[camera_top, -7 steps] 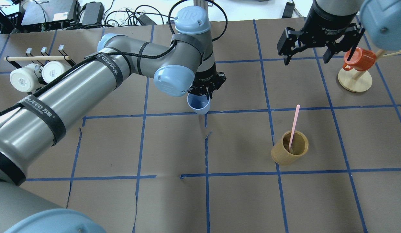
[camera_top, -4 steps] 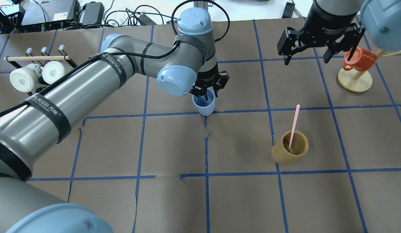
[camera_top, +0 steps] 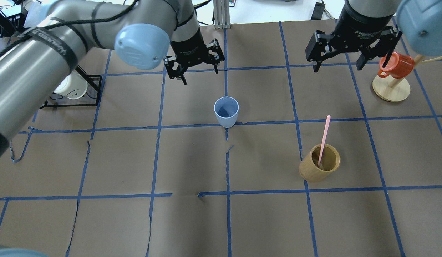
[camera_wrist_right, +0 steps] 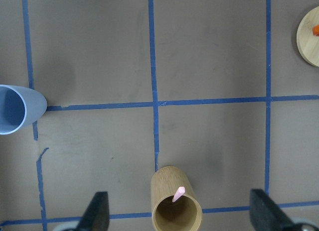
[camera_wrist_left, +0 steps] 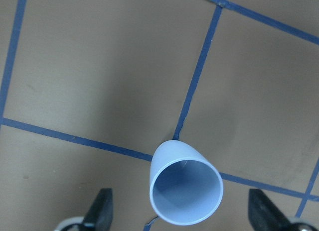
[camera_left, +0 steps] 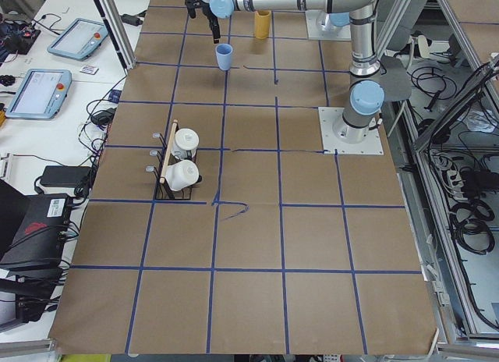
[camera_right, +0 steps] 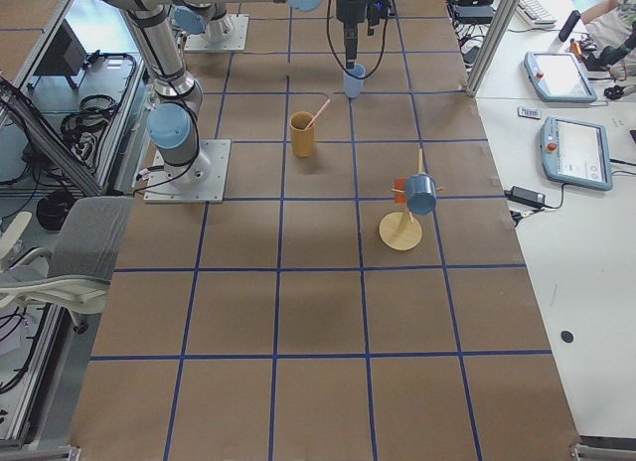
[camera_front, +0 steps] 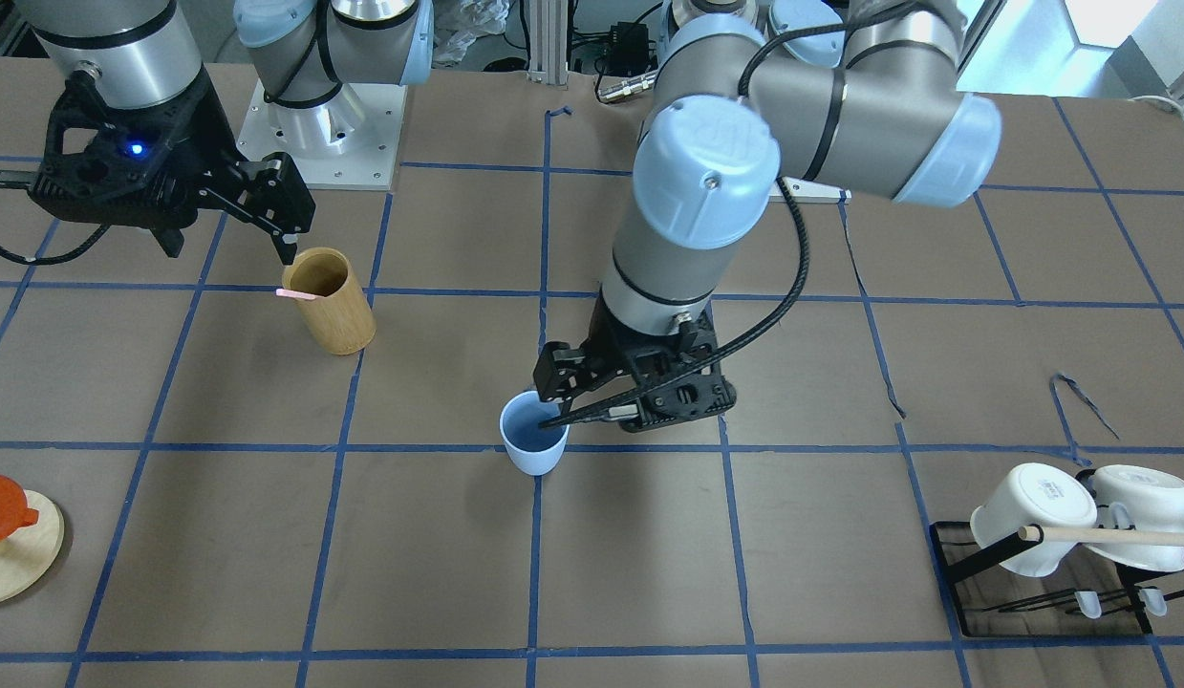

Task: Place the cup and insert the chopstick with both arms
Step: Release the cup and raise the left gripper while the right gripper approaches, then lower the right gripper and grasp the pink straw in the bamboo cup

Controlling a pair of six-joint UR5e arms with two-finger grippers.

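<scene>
The light blue cup (camera_top: 226, 112) stands upright on the brown table near its middle, on a blue tape line, with nothing holding it. It also shows in the front view (camera_front: 534, 449) and from above in the left wrist view (camera_wrist_left: 185, 191). My left gripper (camera_top: 201, 77) is open and empty, raised above the cup and behind it. The front view shows this gripper overlapping the cup's rim, but it is high above the table. One pale pink chopstick (camera_top: 325, 137) leans in the tan bamboo cylinder (camera_top: 319, 162). My right gripper (camera_top: 349, 67) is open and empty, high above the far right.
A black rack with white mugs (camera_front: 1031, 521) and a wooden dowel (camera_front: 1108, 537) stands at the far left of the table. An orange mug (camera_top: 395, 66) hangs on a wooden stand (camera_top: 390, 89) at the far right, close to my right gripper.
My left gripper has let go of the blue cup, opened, and lifted up and back from it. The cup, tilted before, now stands upright. The right arm has not moved.
</scene>
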